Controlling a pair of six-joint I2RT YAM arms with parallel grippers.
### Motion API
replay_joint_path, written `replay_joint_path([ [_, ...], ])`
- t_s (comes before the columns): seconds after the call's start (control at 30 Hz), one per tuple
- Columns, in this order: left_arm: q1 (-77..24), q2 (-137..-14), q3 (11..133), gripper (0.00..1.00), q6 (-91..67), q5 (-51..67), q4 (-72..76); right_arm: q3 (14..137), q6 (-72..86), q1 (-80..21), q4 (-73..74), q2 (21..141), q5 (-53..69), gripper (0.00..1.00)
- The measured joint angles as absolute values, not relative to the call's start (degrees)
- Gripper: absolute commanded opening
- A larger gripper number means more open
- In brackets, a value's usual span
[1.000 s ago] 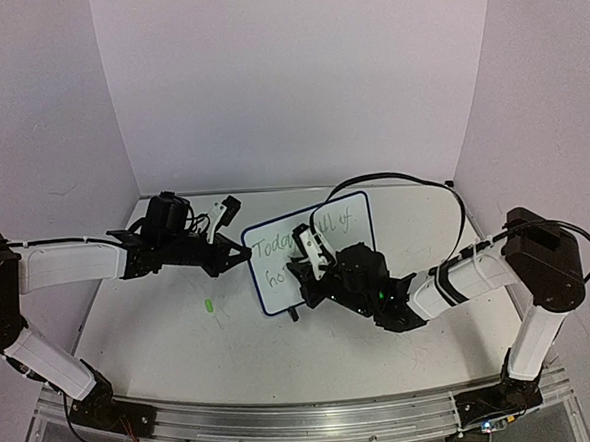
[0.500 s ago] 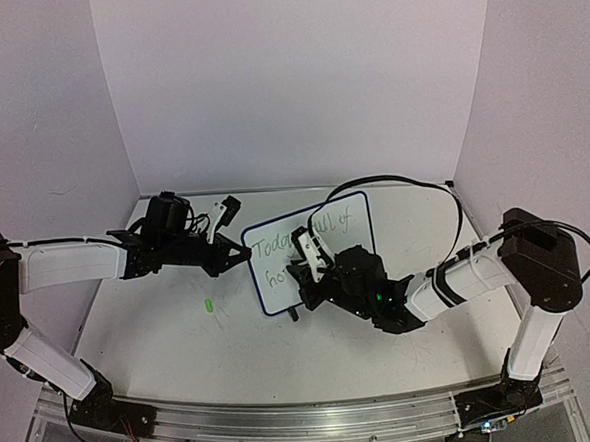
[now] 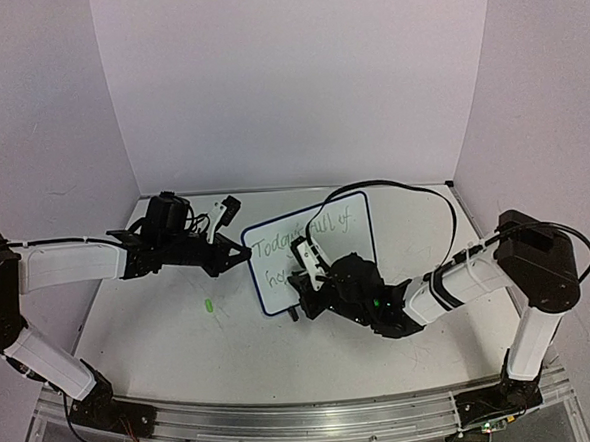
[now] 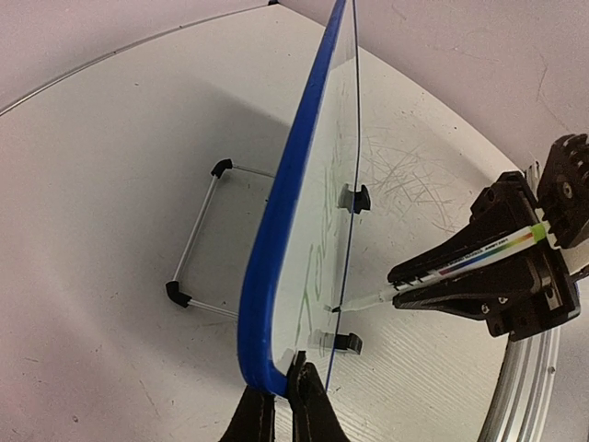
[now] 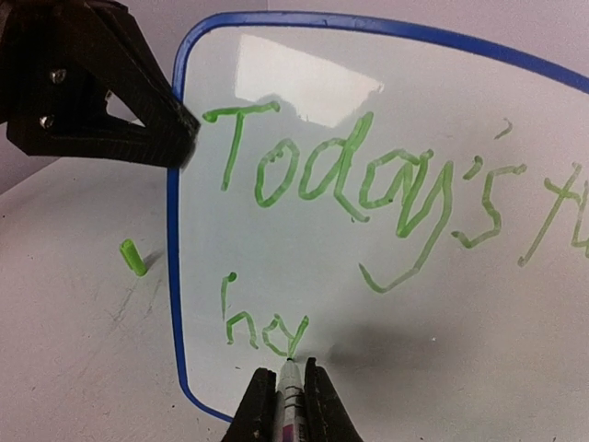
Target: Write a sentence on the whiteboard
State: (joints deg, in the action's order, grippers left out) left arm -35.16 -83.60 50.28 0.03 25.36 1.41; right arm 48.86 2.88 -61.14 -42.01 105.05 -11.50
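Note:
The whiteboard (image 3: pixel 269 295) stands upright mid-table, blue-framed; its face fills the right wrist view (image 5: pixel 396 304). The sentence (image 5: pixel 368 180) is in green: "Today's" on top, more to the right cut off, and below it "ho" plus a fresh stroke (image 5: pixel 267 327). My left gripper (image 3: pixel 245 255) is shut on the board's left edge, seen edge-on in the left wrist view (image 4: pixel 281 405). My right gripper (image 5: pixel 287 387) is shut on a white marker (image 5: pixel 291 401), whose tip touches the board at the end of the lower line. The marker (image 4: pixel 460 267) meets the board face.
A green marker cap (image 3: pixel 209 306) lies on the table left of the board, also the cap (image 5: pixel 132 257) beside the frame. The board's wire stand (image 4: pixel 198 239) juts out behind it. Purple walls close the back and sides. A cable loops over the right arm (image 3: pixel 413 189).
The right gripper has slid a little left and lower along the board with the marker, and the lower line has grown. The left gripper and board have stayed put.

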Motion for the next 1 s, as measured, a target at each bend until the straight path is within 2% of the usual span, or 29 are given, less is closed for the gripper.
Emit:
replay_joint_path([
  [1.0,-35.16,-83.53,50.28,0.00,0.03,25.39,1.34,49.42,2.00,-61.37,-42.53,102.36,-11.31,0.00],
])
